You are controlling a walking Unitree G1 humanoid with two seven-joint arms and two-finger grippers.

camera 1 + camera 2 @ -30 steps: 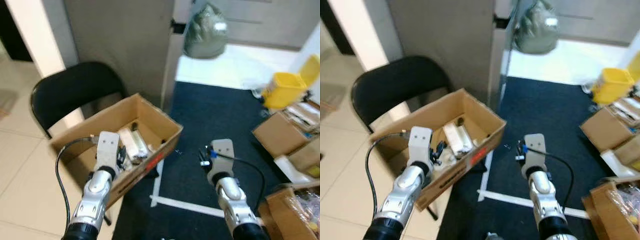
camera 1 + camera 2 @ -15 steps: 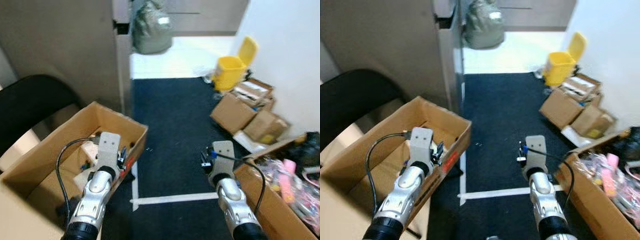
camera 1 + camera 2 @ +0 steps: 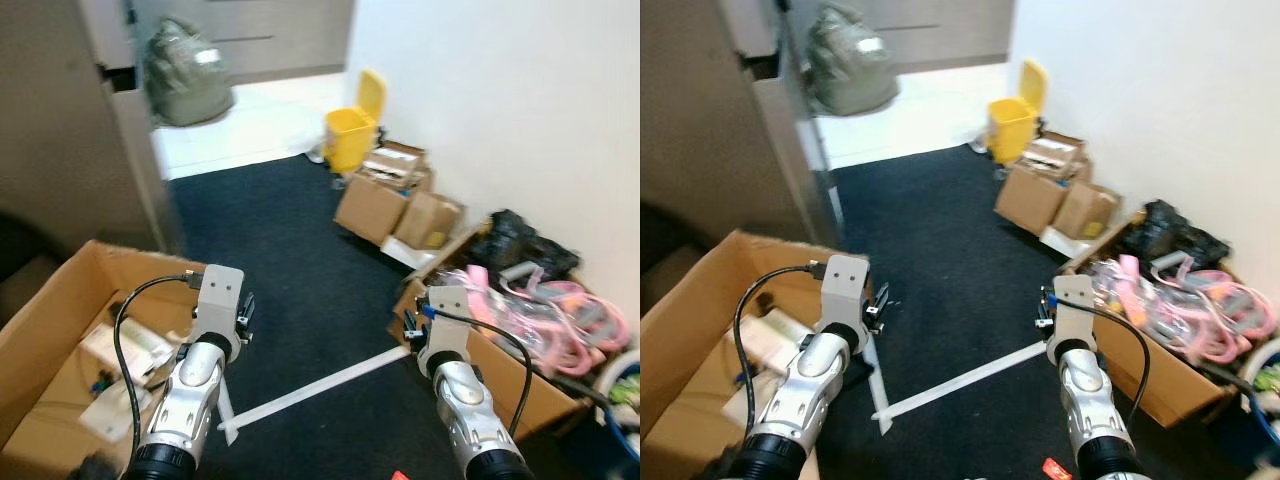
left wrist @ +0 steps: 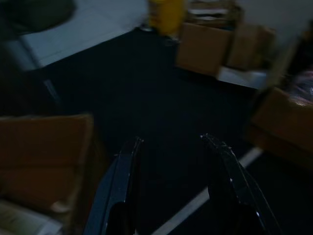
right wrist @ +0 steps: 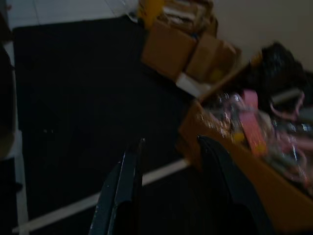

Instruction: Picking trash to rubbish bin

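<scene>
Both pincers, left (image 4: 171, 142) and right (image 5: 168, 142), gape empty; yellow bin (image 3: 352, 135) far ahead.

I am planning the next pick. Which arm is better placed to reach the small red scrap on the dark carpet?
Probably the right. The red scrap lies beside the right arm, near the right tool, which is open and empty. The left tool hangs beside the cardboard box, farther away.

- My head stereo pair looks forward and down over both my forearms onto the dark carpet (image 3: 290, 270).
- My left wrist camera looks along parted fingers (image 4: 120, 186), high above the carpet.
- My right wrist camera looks likewise.
- All views share the white tape line (image 3: 960, 382) and stacked cardboard boxes (image 3: 395, 205).
</scene>
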